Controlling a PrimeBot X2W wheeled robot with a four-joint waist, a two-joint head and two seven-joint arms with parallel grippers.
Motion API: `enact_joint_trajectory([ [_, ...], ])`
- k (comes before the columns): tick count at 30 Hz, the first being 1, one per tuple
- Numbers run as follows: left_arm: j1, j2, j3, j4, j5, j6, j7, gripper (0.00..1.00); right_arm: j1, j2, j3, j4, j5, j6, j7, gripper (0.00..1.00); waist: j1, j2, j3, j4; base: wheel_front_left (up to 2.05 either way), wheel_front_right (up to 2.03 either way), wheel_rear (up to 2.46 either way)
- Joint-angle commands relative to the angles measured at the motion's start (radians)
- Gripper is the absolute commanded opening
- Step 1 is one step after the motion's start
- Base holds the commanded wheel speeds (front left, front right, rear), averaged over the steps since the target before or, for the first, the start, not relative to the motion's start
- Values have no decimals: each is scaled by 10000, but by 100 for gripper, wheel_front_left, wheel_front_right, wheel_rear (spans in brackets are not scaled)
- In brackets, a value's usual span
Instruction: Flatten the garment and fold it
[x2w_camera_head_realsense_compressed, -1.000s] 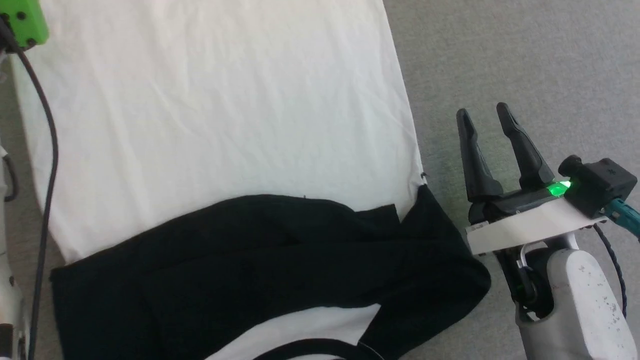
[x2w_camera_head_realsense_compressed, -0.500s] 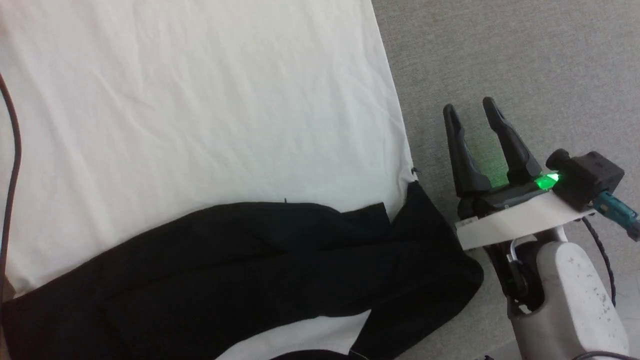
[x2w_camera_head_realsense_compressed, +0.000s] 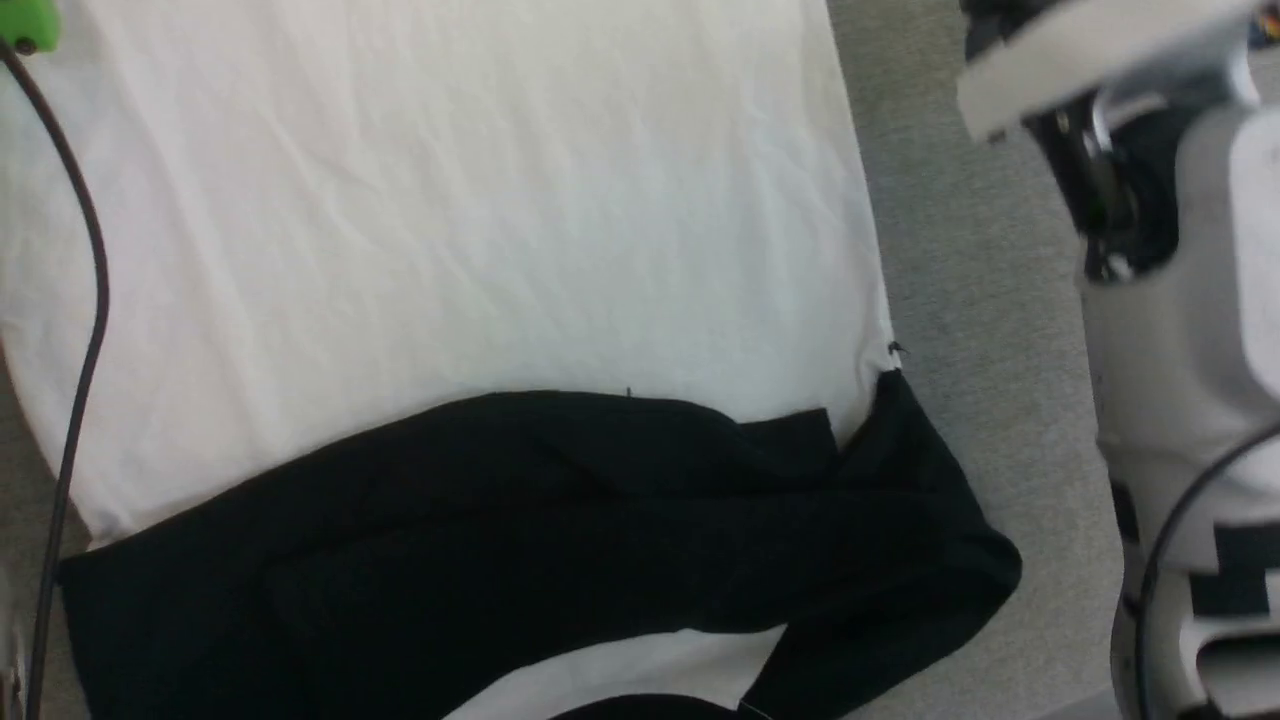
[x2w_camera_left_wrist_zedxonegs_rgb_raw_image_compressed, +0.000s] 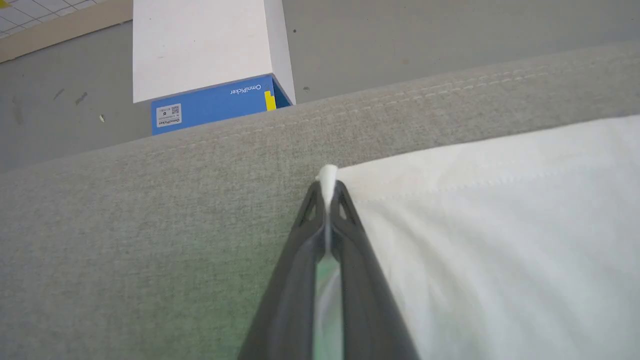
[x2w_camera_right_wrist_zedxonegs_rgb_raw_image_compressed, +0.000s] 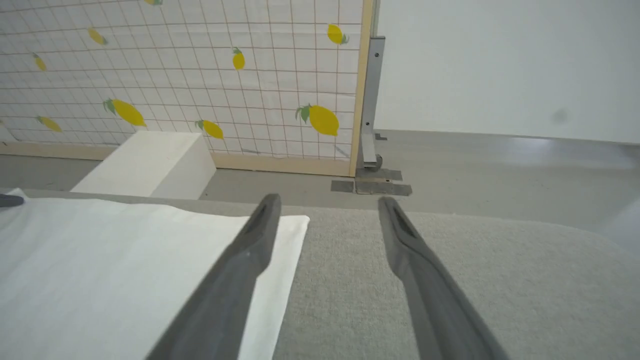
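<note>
The garment (x2w_camera_head_realsense_compressed: 450, 230) lies spread on a grey padded surface, its white body filling the upper part of the head view. Its black sleeves and shoulders (x2w_camera_head_realsense_compressed: 600, 530) cross the lower part. In the left wrist view my left gripper (x2w_camera_left_wrist_zedxonegs_rgb_raw_image_compressed: 327, 187) is shut on a hem corner of the white garment (x2w_camera_left_wrist_zedxonegs_rgb_raw_image_compressed: 500, 225), with a nub of cloth poking out past the tips. My right gripper (x2w_camera_right_wrist_zedxonegs_rgb_raw_image_compressed: 328, 200) is open and holds nothing, well above the grey surface, still short of the other hem corner of the garment (x2w_camera_right_wrist_zedxonegs_rgb_raw_image_compressed: 100, 260). The right forearm (x2w_camera_head_realsense_compressed: 1180, 300) stands at the right edge of the head view.
The grey padded surface (x2w_camera_head_realsense_compressed: 980, 300) runs along the garment's right side. A blue and white box (x2w_camera_left_wrist_zedxonegs_rgb_raw_image_compressed: 210, 65) stands on the floor beyond its far edge. A lemon-print grid panel (x2w_camera_right_wrist_zedxonegs_rgb_raw_image_compressed: 200, 75) stands behind it. A dark cable (x2w_camera_head_realsense_compressed: 85, 300) hangs at the left.
My left gripper has shut on the hem corner. The right arm has moved forward along the garment's right edge, fingers still open. The head camera has shifted.
</note>
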Motion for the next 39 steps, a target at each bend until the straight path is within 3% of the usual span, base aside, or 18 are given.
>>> enact_joint_trajectory([
  [1,-141,-121,-73,24,-70,-107,-149,0,-604,28,61,656,73,-15,499,100,-1,0,151,316,0,0,0],
  [9,-679,-652,-477,190,-222,-417,-1075,0,-3237,28,-335,3991,-628,-15,3028,100,-1,0,466,1128,0,0,0],
  [20,-1147,-1051,-817,660,-399,-729,-1890,0,-4991,28,-1274,6171,-1713,-15,4879,100,-1,0,792,1687,0,0,0],
  [21,-1178,-1079,-834,703,-420,-742,-1939,0,-5077,28,-1348,6304,-1776,-15,5121,95,-1,0,812,1720,0,0,0],
  [22,-1205,-1098,-849,738,-433,-752,-1971,0,-5141,28,-1401,6382,-1810,-15,5282,80,-1,0,830,1745,0,0,0],
  [23,-1238,-1115,-864,783,-448,-762,-2006,0,-5211,28,-1432,6447,-1878,-15,5441,49,-1,0,848,1767,0,0,0],
  [27,-1360,-1125,-908,934,-477,-810,-2157,0,-5355,28,-1406,6440,-2095,-15,5671,0,-1,0,913,1831,0,0,0],
  [32,-1471,-998,-878,1054,-398,-836,-2788,0,-5393,28,-1475,6085,-2374,-15,5118,0,-1,0,926,1815,0,0,0],
  [39,-1618,-838,-748,1417,-124,-668,-4481,0,-5420,-71,-1396,5630,-2770,-15,2963,0,-1,0,621,1806,0,0,0],
])
